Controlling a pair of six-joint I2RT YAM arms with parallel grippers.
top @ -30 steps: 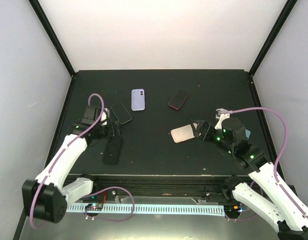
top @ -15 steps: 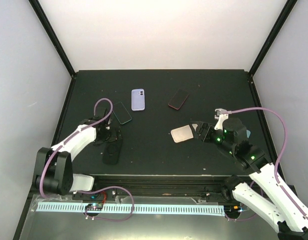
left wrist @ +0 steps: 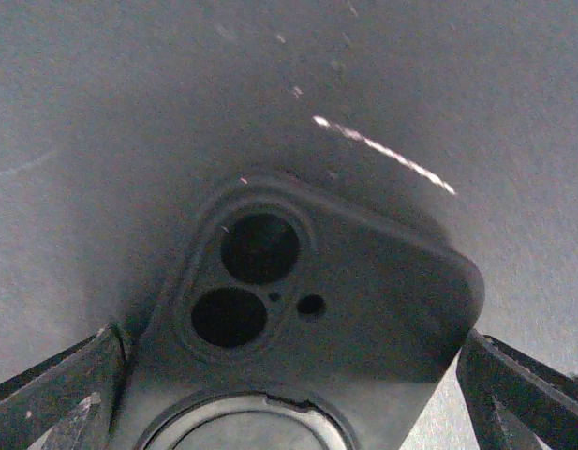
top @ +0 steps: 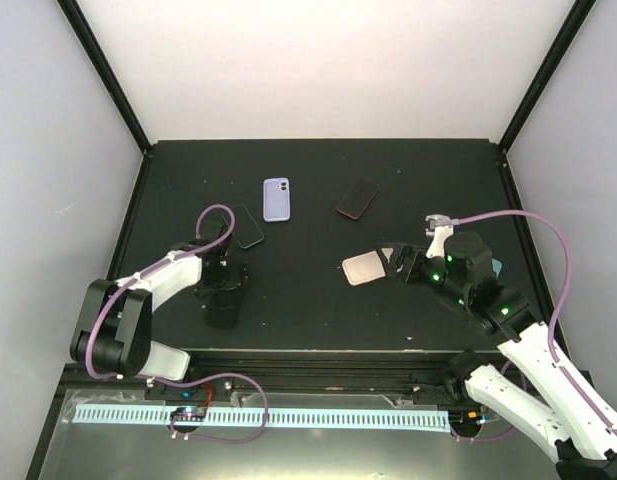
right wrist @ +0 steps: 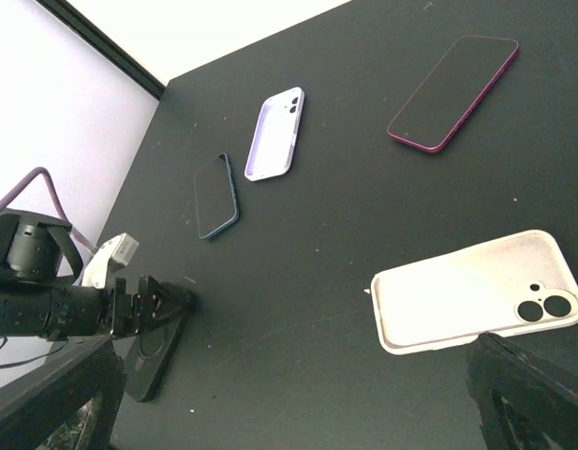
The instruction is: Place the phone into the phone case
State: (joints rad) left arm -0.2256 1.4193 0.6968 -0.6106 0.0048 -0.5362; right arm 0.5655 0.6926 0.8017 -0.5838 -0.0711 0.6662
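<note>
2 phones, 3 cases on the surface [top: 318,312]. Upper left: dark phone [top: 246,227], w/ lavender case [top: 276,199] just right of it, hollow side up, empty. Top centre: red phone [top: 358,197]. Centre: beige case [top: 364,268], hollow up, empty. Lower left: black case [top: 225,302].

Low over the black case is the left hand [top: 220,272], fingers [left wrist: 54,412] flanking its sides; gripping or not, can't tell. Just beside the beige case sits the right hand [top: 396,262], fingers spread, holding nothing.

Matt black case [left wrist: 363,309], glossy phone [right wrist: 452,92], matt table [right wrist: 345,234]
</note>
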